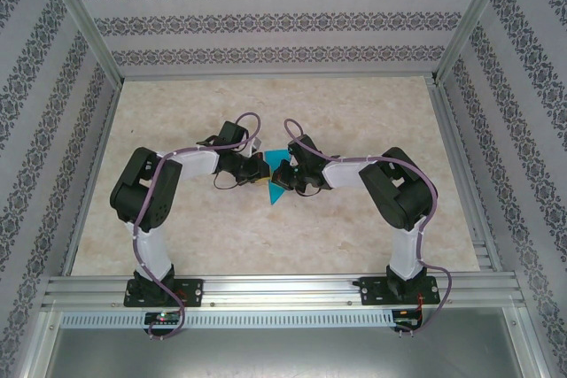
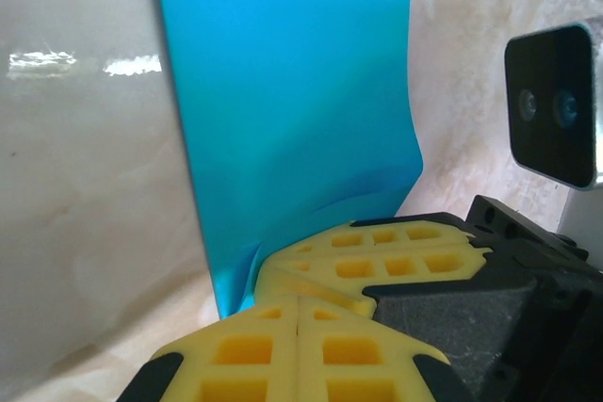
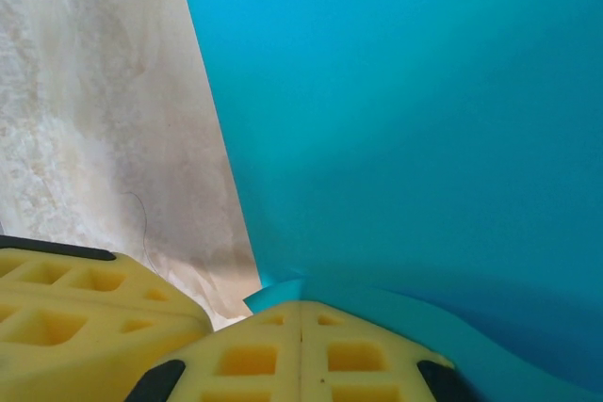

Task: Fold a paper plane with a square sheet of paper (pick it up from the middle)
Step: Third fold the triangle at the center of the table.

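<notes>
1. The paper (image 1: 276,189) sits mid-bench (image 1: 354,112), between the two gripper heads, which meet tip to tip over it; a blue point pokes out toward the arm bases.
2. The left gripper (image 1: 257,173) is fully closed. In its wrist view the yellow fingers (image 2: 245,350) press together, and the paper (image 2: 292,91) runs up from their tips as a smooth blue band.
3. The right gripper (image 1: 283,170) is also closed. In its own view the fingers (image 3: 250,360) meet with no gap, and the paper's (image 3: 405,110) curled edge is pinched at their tips.
4. The two grippers lie just beside each other, near touching, on the same edge of the paper.
5. The bench surface is pale and marbled.
</notes>
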